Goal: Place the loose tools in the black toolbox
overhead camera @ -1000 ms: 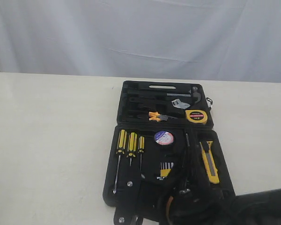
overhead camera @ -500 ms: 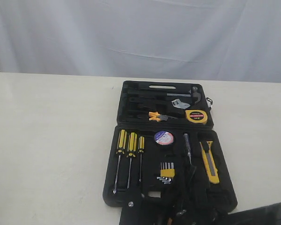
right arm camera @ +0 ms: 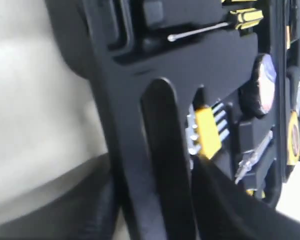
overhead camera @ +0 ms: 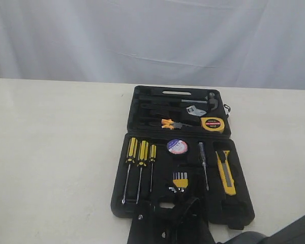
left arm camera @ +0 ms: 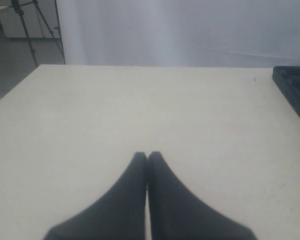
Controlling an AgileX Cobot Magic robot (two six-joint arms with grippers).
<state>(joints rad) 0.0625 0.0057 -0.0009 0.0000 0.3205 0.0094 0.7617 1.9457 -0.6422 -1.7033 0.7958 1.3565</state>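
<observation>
exterior view: loose tools seated, right gripper to grip the case

judged step: grasping the case by its near rim. the right gripper (overhead camera: 179,217) hangs over the near rim of the black toolbox (overhead camera: 118,201), jaws apart and holding nothing. the right wrist view shows that rim and its slot handle (right arm camera: 162,160) between the two fingers (right arm camera: 230,205); contact with the plastic cannot be settled. the left gripper (left arm camera: 147,159) is closed, tips pressed together, empty, over bare table (overhead camera: 56,152), with only a corner of the case at the edge of its view.

recommended practice: close the right gripper on the rim at the slot handle before moving it, so the case is held firmly. keep the rim between the jaws as they close. the hex key set (overhead camera: 180,180) sits just beyond one finger and should not be brushed.

location of task items relative to the right gripper:
- the utility knife (overhead camera: 225,172) lies in its recess in the near half, beyond and to the right.
- the tape roll (overhead camera: 177,147) lies further in, almost straight ahead.
- the pliers (overhead camera: 168,124) and tape measure (overhead camera: 213,124) lie in the far half, well apart from the gripper.
- no tool is seen loose on the table.
</observation>
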